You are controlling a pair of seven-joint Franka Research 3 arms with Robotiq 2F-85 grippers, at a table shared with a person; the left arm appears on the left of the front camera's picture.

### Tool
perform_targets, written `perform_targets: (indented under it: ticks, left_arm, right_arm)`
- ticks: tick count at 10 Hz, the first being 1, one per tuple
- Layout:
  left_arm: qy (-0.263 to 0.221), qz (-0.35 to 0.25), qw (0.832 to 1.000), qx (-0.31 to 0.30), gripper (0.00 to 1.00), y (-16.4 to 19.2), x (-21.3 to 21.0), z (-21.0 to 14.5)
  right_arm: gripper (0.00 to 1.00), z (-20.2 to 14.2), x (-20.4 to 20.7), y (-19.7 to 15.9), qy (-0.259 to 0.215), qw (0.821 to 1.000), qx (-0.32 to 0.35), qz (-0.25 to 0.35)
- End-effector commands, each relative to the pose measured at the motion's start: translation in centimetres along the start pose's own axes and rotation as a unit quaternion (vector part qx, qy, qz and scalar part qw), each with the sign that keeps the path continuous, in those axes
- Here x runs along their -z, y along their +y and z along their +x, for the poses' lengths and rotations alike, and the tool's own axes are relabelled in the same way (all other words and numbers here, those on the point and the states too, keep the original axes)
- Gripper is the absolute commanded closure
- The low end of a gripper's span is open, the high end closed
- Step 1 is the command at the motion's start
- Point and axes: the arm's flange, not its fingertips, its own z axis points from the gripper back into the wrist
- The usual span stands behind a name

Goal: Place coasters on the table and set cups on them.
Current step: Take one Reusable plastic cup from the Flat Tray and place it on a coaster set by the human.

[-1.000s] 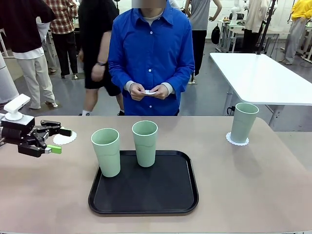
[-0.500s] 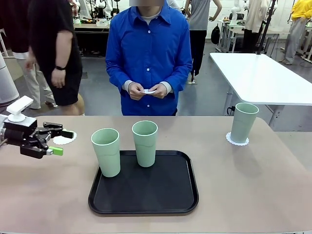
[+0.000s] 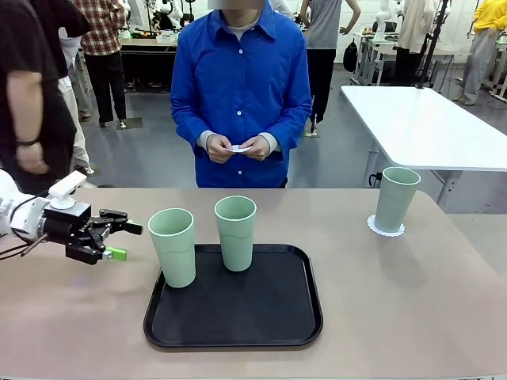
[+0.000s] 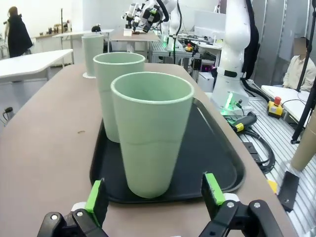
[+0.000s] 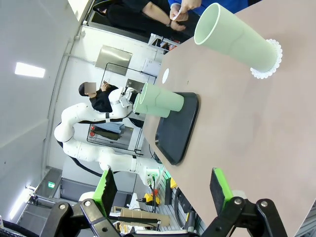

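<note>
**Surface stock, taken standing by:**

1. Tray (image 3: 261, 313): black, mid-surface (image 3: 412, 301). Everything below is placed from it.
2. Left cup (image 3: 173, 247): upright on the tray's left edge, with no coaster beneath. I judge it is waiting to be lifted off.
3. Far cup (image 3: 236, 233): upright at the tray's far edge, just right of the left cup and apart from it. It too has no coaster under it.
4. Right cup (image 3: 396, 199): well to the tray's right, standing on the right coaster (image 3: 386, 229), whose lace shows round the base. This setting looks finished.
5. Bare coaster (image 5: 165, 75): flat on the surface off the tray's left side (small and distant from the right wrist), with nothing on it. It is probably where the left cup is meant to go.
6. Third coaster (image 3: 242, 148): held in the person's hands (image 3: 222, 149) beyond the tray's far side, not yet laid down.
7. Left jaws: wide open and empty, just left of the tray and turned toward the left cup. From the left wrist the cup sits centred between the green pads (image 4: 96, 195), ahead of them and untouched. They seem lined up for a side grasp.
8. Right jaws: wide open and empty, out beyond the tray's right side, looking back across the surface at the right cup. They appear to be idle.
</note>
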Motion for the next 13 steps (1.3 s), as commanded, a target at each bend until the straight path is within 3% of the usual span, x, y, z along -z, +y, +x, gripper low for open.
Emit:
perform_targets:
  ticks: [1, 13]
  left_arm:
    - [-0.035, 0.003, 0.999, 0.034, 0.00, 1.1, 0.8, -0.5]
    - [-0.049, -0.046, 0.997, 0.040, 0.00, 1.6, 6.0, -1.5]
  right_arm:
    - [0.00, 0.0, 0.0, 0.1, 0.001, 1.000, -0.001, 0.000]
    - [0.00, 0.0, 0.0, 0.1, 0.001, 1.000, -0.001, 0.000]
